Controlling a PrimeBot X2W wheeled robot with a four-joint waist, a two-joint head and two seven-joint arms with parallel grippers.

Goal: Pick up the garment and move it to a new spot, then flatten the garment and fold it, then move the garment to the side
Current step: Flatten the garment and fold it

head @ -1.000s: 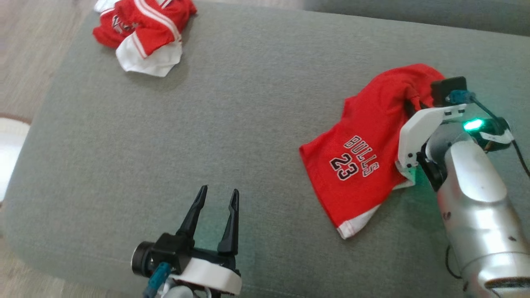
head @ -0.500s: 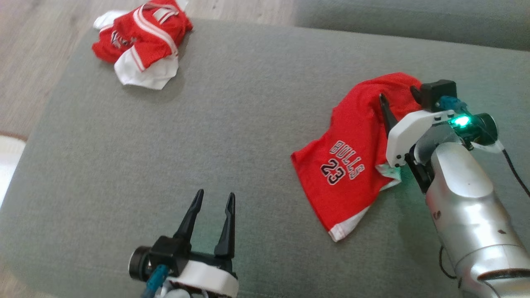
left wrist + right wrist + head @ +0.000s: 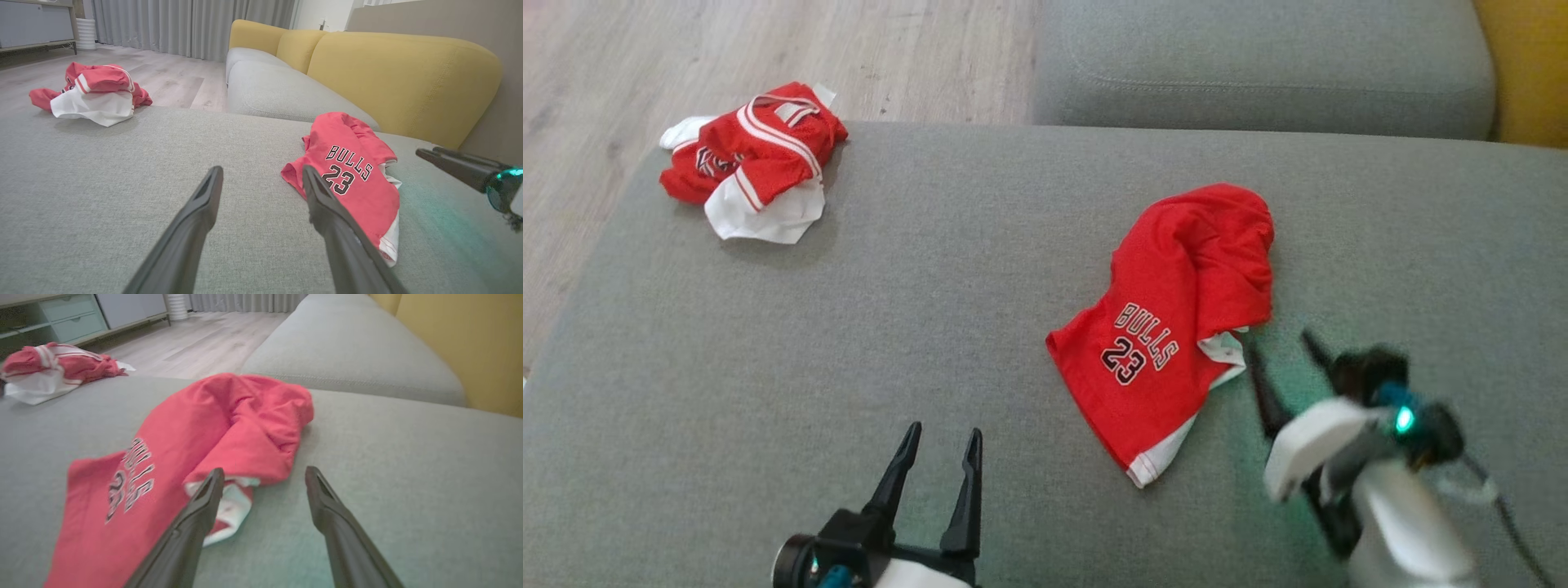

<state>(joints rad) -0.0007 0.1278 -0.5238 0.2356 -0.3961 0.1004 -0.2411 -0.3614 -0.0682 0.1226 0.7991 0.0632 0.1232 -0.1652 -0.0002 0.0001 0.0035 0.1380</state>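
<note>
Right gripper [image 3: 1280, 343], jaws spread and empty, stands just beside the near right edge of the garment [image 3: 1168, 327]. Left gripper [image 3: 943, 429], likewise spread, holds nothing and is well apart to the left. The garment lies bunched on the sofa cushion [image 3: 849, 343]. Step judged in hand: flattening. The next move probably calls for pinching opposite edges and drawing them apart. A second heap [image 3: 752, 163] lies at the far left corner.

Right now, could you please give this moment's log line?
Bulls jersey: crumpled on sofa | right claw: open, beside it | left claw: open
</note>
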